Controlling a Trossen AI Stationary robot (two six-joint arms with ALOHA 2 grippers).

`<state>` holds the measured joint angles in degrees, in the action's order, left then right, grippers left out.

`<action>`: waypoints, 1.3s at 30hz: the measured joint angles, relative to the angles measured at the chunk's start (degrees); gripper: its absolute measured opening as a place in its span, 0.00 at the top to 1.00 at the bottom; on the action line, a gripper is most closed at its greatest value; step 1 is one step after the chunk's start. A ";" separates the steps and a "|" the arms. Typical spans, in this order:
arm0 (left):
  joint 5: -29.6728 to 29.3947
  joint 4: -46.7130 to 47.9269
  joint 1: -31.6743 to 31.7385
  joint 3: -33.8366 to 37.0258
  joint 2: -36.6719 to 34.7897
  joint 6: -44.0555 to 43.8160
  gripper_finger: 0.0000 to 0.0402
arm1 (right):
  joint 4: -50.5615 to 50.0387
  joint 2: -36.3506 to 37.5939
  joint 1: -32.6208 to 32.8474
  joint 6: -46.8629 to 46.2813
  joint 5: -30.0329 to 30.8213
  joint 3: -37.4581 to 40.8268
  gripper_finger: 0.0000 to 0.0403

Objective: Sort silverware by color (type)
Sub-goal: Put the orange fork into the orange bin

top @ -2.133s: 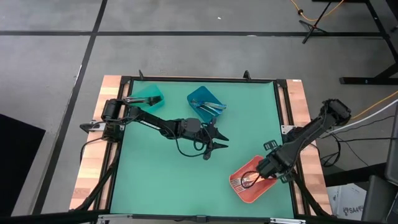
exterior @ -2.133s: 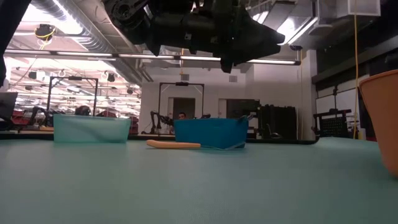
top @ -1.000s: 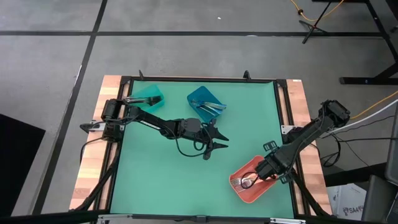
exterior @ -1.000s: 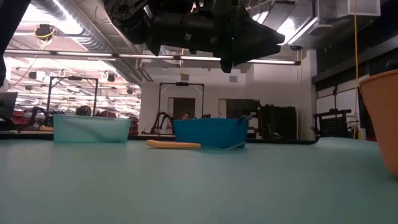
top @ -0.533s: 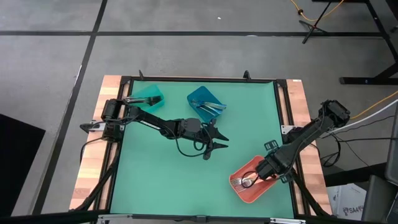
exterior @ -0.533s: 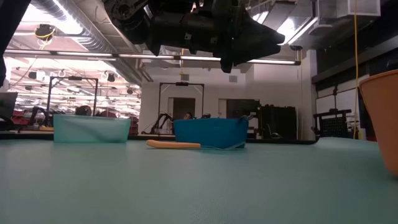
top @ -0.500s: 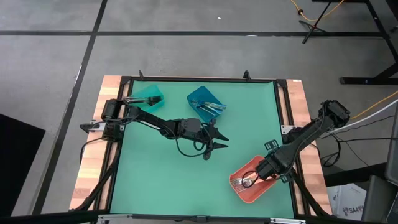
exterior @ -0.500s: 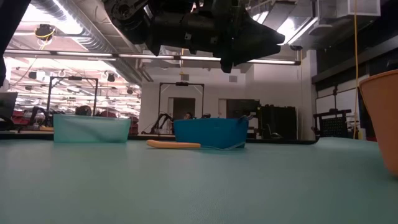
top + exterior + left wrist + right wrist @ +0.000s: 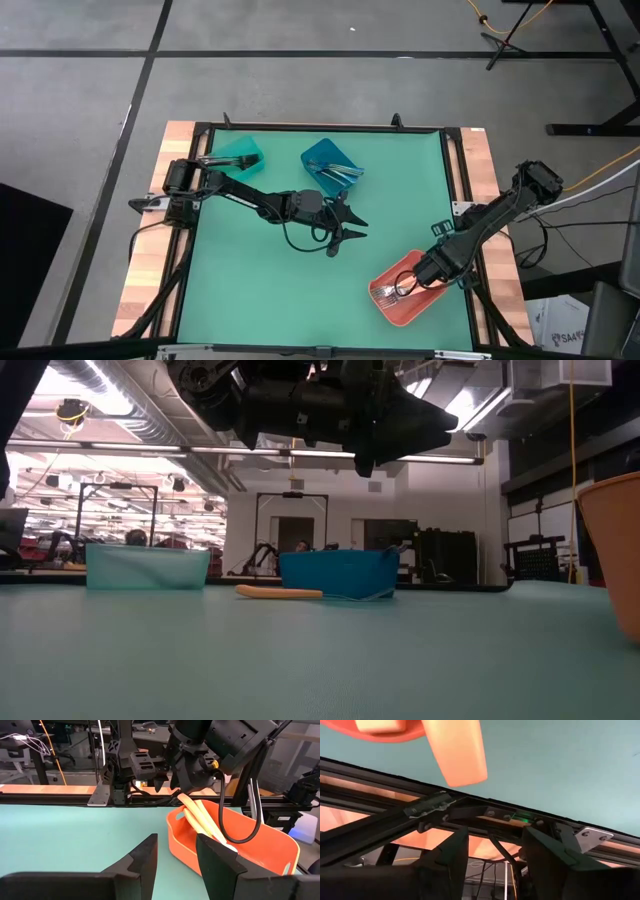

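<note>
Sorting looks nearly finished: silverware (image 9: 338, 172) is lying in the blue bin (image 9: 326, 160) and coral-red bin (image 9: 398, 297). Right hand (image 9: 412, 284) is hovering open over the coral-red bin, holding nothing. Left hand (image 9: 350, 228) is waiting open mid-tabletop (image 9: 250, 290). One gold handle (image 9: 278, 592) is lying beside the blue bin.

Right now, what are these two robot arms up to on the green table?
They are sorting cutlery into plastic bins. The right gripper hangs open over the coral-red bin at the table's near right corner, where gold-handled forks lie. The left gripper waits open above mid-table. The blue bin holds silver pieces; a teal bin sits beside it.
</note>
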<state>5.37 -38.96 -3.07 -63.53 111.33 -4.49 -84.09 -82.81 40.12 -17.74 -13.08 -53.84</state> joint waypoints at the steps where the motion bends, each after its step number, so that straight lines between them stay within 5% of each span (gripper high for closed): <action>1: 0.00 0.02 0.00 0.00 0.00 0.00 0.68 | 0.01 0.00 0.00 0.00 0.00 0.00 0.57; 39: -2.39 -0.02 0.00 0.00 0.00 -0.74 0.68 | 1.92 0.02 -0.02 1.97 15.13 -10.65 0.57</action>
<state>2.98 -38.98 -3.07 -63.53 111.33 -5.23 -82.17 -82.78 40.10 -15.77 2.05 -64.50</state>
